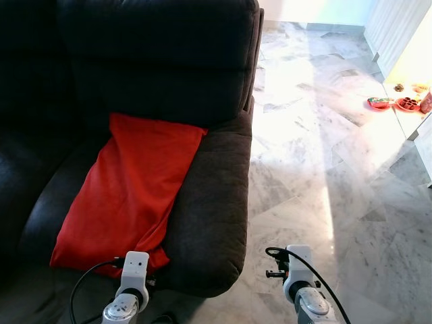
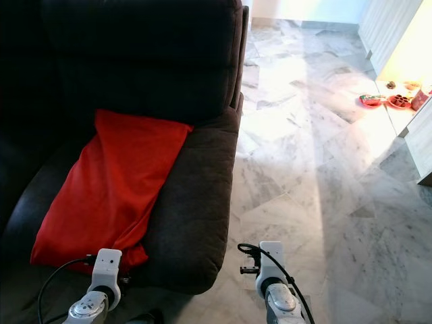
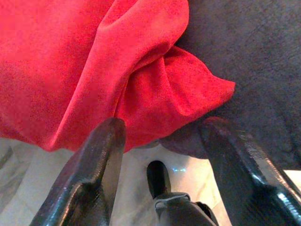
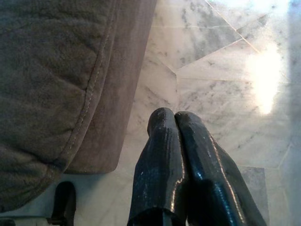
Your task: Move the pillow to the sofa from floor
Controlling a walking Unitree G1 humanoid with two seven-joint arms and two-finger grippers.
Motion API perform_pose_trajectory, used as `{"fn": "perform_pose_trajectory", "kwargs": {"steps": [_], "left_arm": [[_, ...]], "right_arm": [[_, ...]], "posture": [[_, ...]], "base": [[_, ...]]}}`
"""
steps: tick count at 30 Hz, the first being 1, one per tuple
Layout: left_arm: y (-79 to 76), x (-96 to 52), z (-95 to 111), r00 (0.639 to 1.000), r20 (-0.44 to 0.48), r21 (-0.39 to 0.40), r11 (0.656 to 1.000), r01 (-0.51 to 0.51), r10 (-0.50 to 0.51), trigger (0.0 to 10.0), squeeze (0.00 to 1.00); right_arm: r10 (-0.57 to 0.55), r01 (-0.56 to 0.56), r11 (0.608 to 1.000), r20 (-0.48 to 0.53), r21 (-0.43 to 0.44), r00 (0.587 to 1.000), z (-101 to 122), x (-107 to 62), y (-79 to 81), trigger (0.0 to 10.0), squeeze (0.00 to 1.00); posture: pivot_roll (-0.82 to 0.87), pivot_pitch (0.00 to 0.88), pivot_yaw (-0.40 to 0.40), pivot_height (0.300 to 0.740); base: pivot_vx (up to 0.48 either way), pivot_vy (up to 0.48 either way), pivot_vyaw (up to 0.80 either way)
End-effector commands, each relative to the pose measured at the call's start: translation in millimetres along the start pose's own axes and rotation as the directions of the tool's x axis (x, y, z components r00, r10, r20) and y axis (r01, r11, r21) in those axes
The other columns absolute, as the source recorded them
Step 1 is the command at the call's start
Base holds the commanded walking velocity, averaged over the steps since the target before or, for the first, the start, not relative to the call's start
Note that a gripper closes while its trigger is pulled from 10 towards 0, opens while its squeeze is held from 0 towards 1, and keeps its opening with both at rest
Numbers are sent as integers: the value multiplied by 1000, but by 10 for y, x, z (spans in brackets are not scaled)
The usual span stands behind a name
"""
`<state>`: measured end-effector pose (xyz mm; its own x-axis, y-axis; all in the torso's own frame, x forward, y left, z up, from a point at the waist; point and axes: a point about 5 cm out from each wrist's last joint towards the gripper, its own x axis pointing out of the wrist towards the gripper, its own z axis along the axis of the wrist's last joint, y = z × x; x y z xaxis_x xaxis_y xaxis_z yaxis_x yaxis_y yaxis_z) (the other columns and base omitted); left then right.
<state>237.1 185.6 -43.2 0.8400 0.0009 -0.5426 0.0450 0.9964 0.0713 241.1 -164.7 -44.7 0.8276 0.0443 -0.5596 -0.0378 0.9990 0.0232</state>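
From the head cameras I get strong daylight coming in from the far right, and it washes out the marble floor (image 1: 317, 135) in a broad white patch of glare. The dark sofa (image 1: 155, 61) soaks up light, so its backrest is nearly black with little detail. The red pillow (image 1: 128, 189) reads vivid and evenly lit. Both eye views are sharp, no motion blur. On my left wrist view the fingers (image 3: 99, 160) are close and soft, slightly out of focus, with glossy highlights. On the right wrist view the floor glare blows out the upper corner, and the fingers (image 4: 188, 165) shine.
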Motion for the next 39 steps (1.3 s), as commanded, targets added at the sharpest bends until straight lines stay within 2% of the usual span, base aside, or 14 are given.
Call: {"fn": "perform_pose_trajectory", "kwargs": {"steps": [1, 5, 7, 39], "left_arm": [[35, -19, -73, 999, -41, -1, 1000, -12, 12, 10000, 0], [36, -15, -77, 999, -51, 0, 1000, -13, 13, 10000, 0], [35, -12, -73, 999, -52, -3, 1000, -11, 11, 10000, 0], [77, -25, -83, 999, -49, 6, 1000, -9, 9, 10000, 0]], "right_arm": [[14, -14, 999, -8, -30, 1000, -35, -14, 7, 10000, 0], [12, -12, 1000, -12, -26, 1000, -49, -17, 19, 10000, 0], [0, 0, 1000, -13, 2, 1000, -54, -19, 15, 10000, 0], [-19, 19, 1000, -36, -1, 999, -87, -27, -9, 10000, 0]], "posture": [[129, 155, -13, 740], [133, 157, -13, 740], [135, 157, -12, 740], [140, 160, -11, 740]], "base": [[0, 244, 800], [0, 259, 800], [0, 261, 0], [0, 262, 0]]}}
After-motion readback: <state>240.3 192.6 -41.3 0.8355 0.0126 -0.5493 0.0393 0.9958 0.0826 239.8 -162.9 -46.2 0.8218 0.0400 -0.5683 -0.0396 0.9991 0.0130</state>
